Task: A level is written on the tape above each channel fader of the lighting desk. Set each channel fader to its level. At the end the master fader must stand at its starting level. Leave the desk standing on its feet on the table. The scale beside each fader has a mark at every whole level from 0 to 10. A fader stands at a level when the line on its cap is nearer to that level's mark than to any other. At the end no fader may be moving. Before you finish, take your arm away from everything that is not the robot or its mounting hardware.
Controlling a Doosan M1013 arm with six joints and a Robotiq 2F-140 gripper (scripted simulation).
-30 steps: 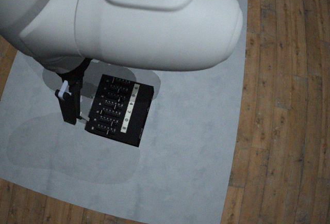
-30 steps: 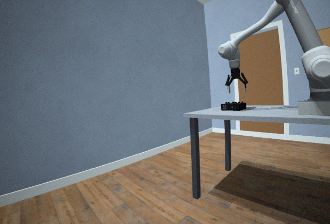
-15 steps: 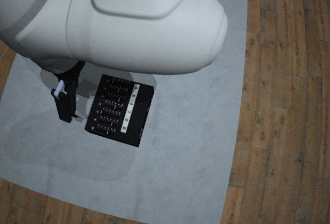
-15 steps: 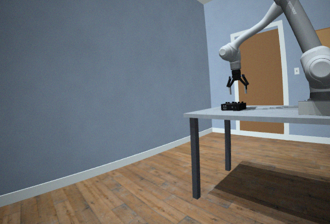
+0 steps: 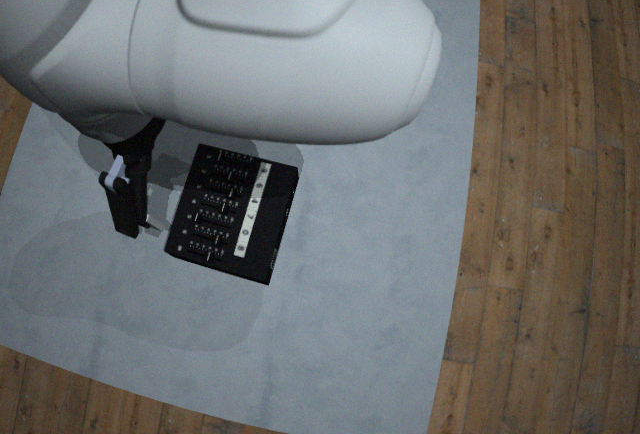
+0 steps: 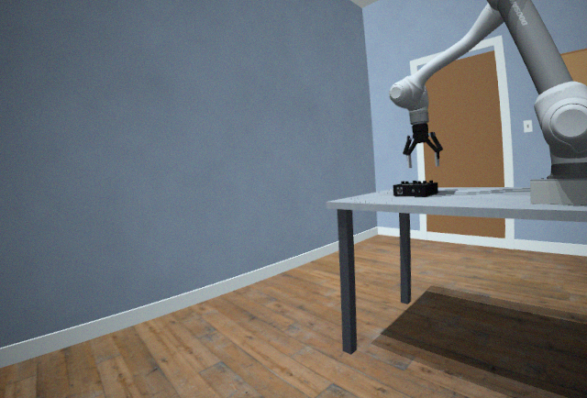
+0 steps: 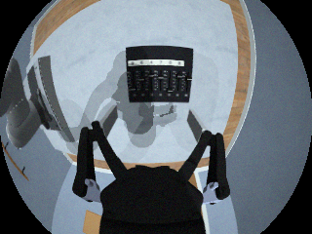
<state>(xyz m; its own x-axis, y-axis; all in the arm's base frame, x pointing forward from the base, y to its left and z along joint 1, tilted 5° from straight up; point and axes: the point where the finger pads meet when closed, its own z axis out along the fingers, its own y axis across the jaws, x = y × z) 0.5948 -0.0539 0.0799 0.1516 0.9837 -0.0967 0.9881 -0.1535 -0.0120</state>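
The black lighting desk [image 5: 276, 212] [image 6: 412, 190] [image 7: 161, 51] stands level on the table. Its tape [image 5: 256, 193] [image 7: 156, 62] carries six digits: the first is unclear, perhaps 9, then 6, 4, 7, 0, 8. In the top view, the top channel's cap line [image 5: 219, 155] and the fifth channel's cap line [image 5: 196, 215] are near the left ends of their scales. The other channel caps stand farther right. The master cap line [image 5: 208, 256] is in the bottom row, around mid-scale. My gripper [image 6: 424, 164] [image 7: 152, 112] is open and empty, pointing down just beside the desk, touching nothing.
The grey table [image 5: 361, 264] [image 6: 370, 202] bears the desk near one end. The robot's base [image 6: 557, 192] stands at the far right in the exterior view. The arm [image 5: 289, 83] covers the upper part of the top view, above the desk.
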